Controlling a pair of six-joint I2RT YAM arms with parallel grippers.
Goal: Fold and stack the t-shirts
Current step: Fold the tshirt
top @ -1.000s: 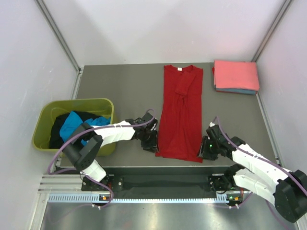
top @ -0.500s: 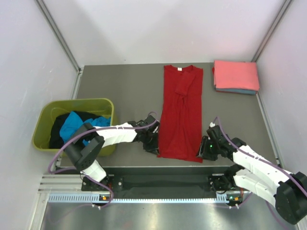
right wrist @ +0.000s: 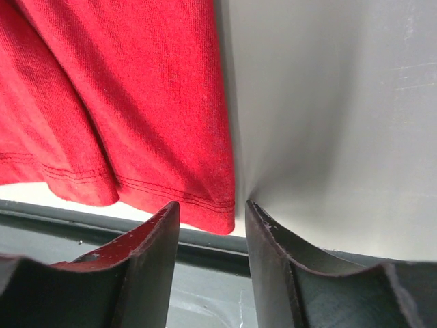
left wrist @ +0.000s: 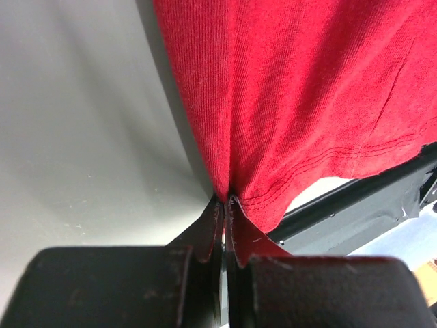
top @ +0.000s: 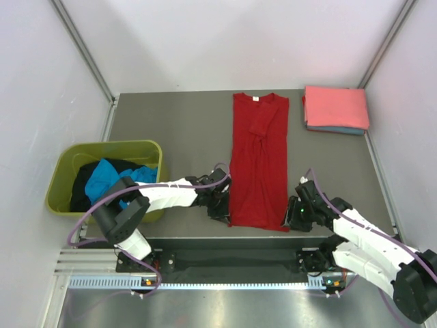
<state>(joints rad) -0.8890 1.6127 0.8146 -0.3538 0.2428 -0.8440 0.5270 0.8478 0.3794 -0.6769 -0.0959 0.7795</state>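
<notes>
Hem of red shirt pinched by left gripper; right gripper spread at the other corner.
Left fingers are pressed together on the near-left hem corner, with fine-ribbed knit bunched at their tips. Right fingers are apart, and the near-right corner with its double stitch line sits in the gap, not gripped. The shirt lies long and narrow on the matte grey table, sleeves folded in, collar at the far end. A small white neck tag is too small to read. At the table's left edge, an olive plastic tub, rectangular with rounded corners, holds a crumpled turquoise shirt over a black shirt. In the far right corner, a folded pink shirt sits square on a folded blue shirt, only the blue edge showing.
</notes>
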